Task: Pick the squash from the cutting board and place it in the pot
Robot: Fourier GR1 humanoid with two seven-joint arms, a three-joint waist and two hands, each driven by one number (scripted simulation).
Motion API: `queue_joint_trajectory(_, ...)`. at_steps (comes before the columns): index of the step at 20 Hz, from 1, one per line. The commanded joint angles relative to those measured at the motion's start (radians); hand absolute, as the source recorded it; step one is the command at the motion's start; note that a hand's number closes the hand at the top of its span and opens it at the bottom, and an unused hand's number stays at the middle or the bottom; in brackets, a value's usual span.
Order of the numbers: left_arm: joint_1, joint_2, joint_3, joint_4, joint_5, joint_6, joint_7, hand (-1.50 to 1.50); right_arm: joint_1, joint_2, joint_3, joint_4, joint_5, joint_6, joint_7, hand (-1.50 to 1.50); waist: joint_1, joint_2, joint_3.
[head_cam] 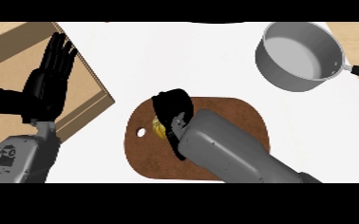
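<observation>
Head view: right hand (172, 108) is curled over the squash (160, 128). Only a yellow sliver shows under the fingers, at 9 o'clock on the cutting board (245, 111). Squash looks not yet lifted. Left hand (48, 78) open, fingers up, resting at 9 o'clock of the view. Pot (277, 73) at 1 o'clock from the board, well apart. Best move: wrap the squash fully, lift straight up, then swing toward 2 o'clock, clearing the pot's rim.

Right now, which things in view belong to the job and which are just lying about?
In the job: squash; right hand, curled round it; cutting board; pot, top right.
Lying about: left hand, resting open at the left edge; wooden surface at the left.
</observation>
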Motion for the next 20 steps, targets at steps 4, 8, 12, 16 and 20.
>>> queue_joint_trajectory(4,0.004,-0.008,0.012,-0.071,-0.022,-0.001,0.067,0.00,0.033,-0.004,-0.022,0.104,0.106,-0.018,-0.154,-1.50,-0.001,0.000,0.000)
queue_joint_trajectory(8,0.029,-0.062,-0.005,-0.034,-0.061,0.015,0.010,0.00,0.057,0.006,0.080,0.086,0.026,-0.099,-0.088,-1.50,0.007,0.000,0.000)
queue_joint_trajectory(12,-0.036,-0.060,0.015,0.035,-0.046,-0.027,-0.015,0.00,0.002,0.006,0.069,0.157,0.026,-0.069,-0.226,1.50,0.008,0.003,0.000)
queue_joint_trajectory(16,-0.009,-0.078,0.014,0.085,-0.071,-0.018,-0.072,0.00,0.043,0.005,0.121,0.180,0.117,-0.117,-0.380,1.50,0.001,0.005,0.000)
queue_joint_trajectory(20,0.007,-0.054,0.024,0.025,-0.036,-0.067,-0.042,0.00,-0.012,0.004,0.165,0.212,0.051,-0.164,-0.371,1.50,0.024,0.006,0.000)
